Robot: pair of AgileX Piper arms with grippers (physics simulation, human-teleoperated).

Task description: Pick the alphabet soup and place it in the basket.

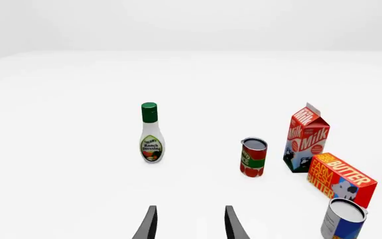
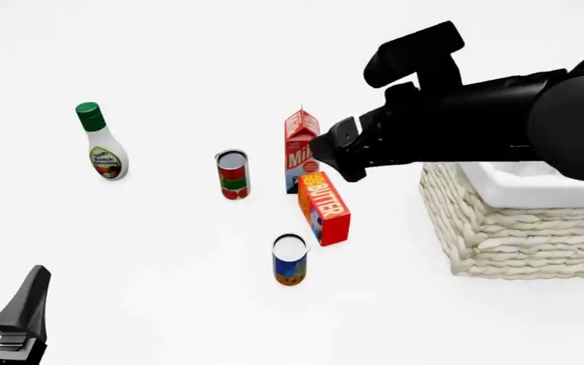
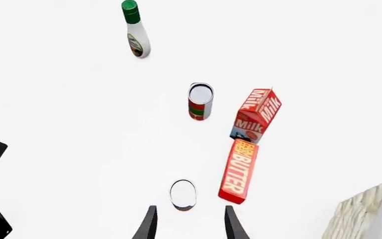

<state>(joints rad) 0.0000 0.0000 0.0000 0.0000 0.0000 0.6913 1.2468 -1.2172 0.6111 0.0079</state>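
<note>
Fingers of the left gripper stand spread with nothing between them, low at the table's near left corner. Rightwards stand a dressing bottle, a red can, the soup can upright beside a butter box, a milk carton, then the basket. Right gripper hangs spread above the soup can.

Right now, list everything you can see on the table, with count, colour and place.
alphabet soup: one, blue label, silver top, nearest the arms, upright.
basket: one, cream wicker, white lining, right side.
butter box: one, orange-red, just behind the soup.
milk carton: one, red and white, behind the butter.
red-and-green can: one, left of the milk.
ranch dressing bottle: one, white, green cap, far left.
left pincer: open, low at the near left.
right pincer: open, above the soup.
</note>
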